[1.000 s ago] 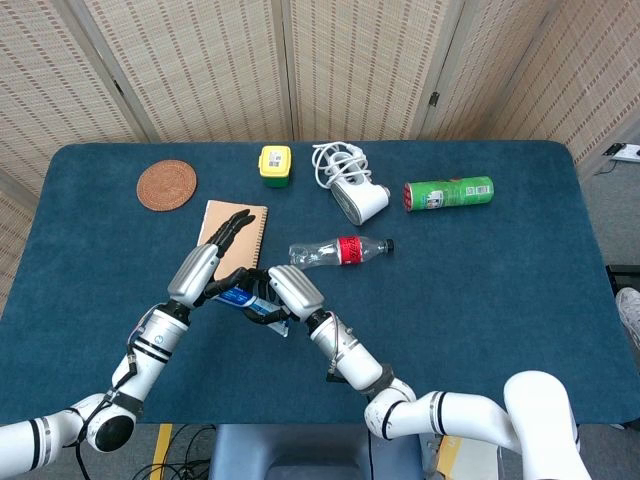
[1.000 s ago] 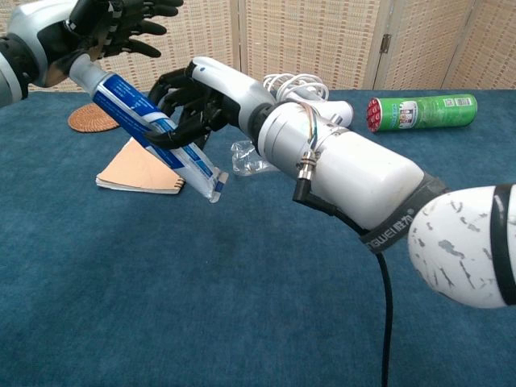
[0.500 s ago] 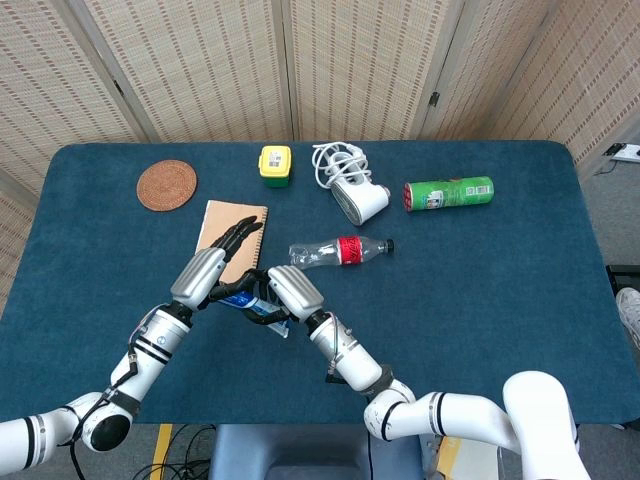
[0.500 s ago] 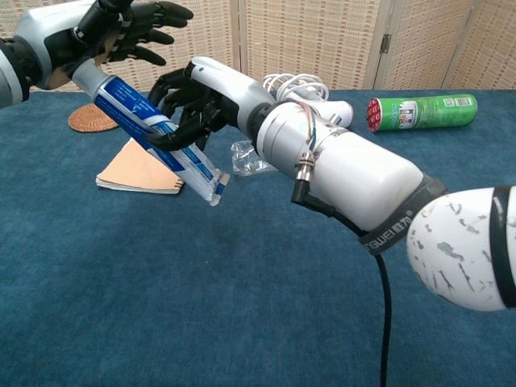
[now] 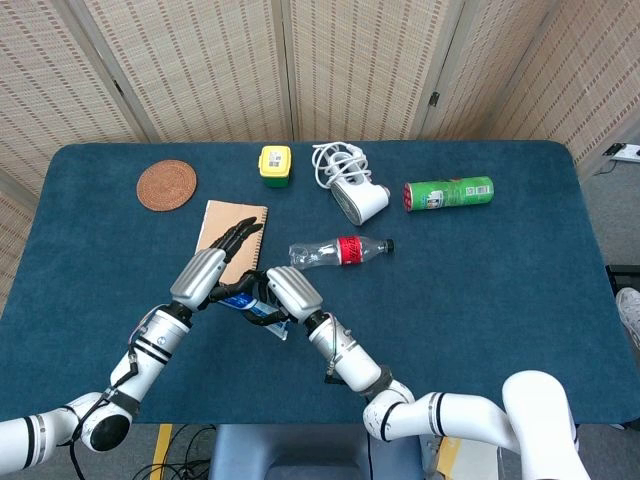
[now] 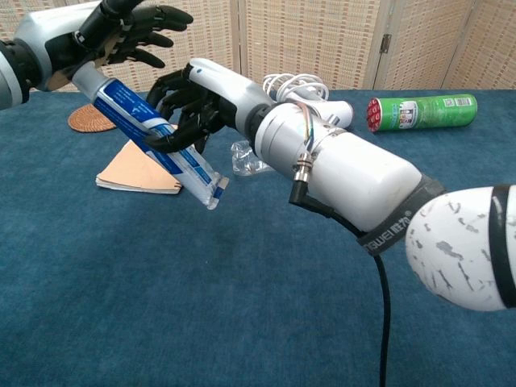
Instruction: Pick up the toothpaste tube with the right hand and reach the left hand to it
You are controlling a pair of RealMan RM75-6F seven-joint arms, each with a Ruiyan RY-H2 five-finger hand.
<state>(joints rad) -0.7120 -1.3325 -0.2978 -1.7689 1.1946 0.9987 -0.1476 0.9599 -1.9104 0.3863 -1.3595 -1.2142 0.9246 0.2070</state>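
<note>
A blue and white toothpaste tube (image 6: 149,133) hangs tilted above the table, cap end up at the left and crimped end down at the right. My right hand (image 6: 187,103) grips it around the middle with curled fingers. My left hand (image 6: 109,31) sits over the cap end with its fingers spread, and its palm seems to touch the tube. In the head view the left hand (image 5: 212,266) and right hand (image 5: 281,291) meet over the table's front left, with only a strip of the tube (image 5: 243,299) showing between them.
A tan notebook (image 5: 243,222) lies under the left hand. A crushed plastic bottle (image 5: 341,250) lies just behind the right hand. Further back are a round coaster (image 5: 166,185), a yellow box (image 5: 275,164), a white device with cable (image 5: 356,194) and a green can (image 5: 448,193).
The left hand has come down closer over the tube's cap end, and its fingers now reach forward above it. The right hand and tube have stayed in place.
</note>
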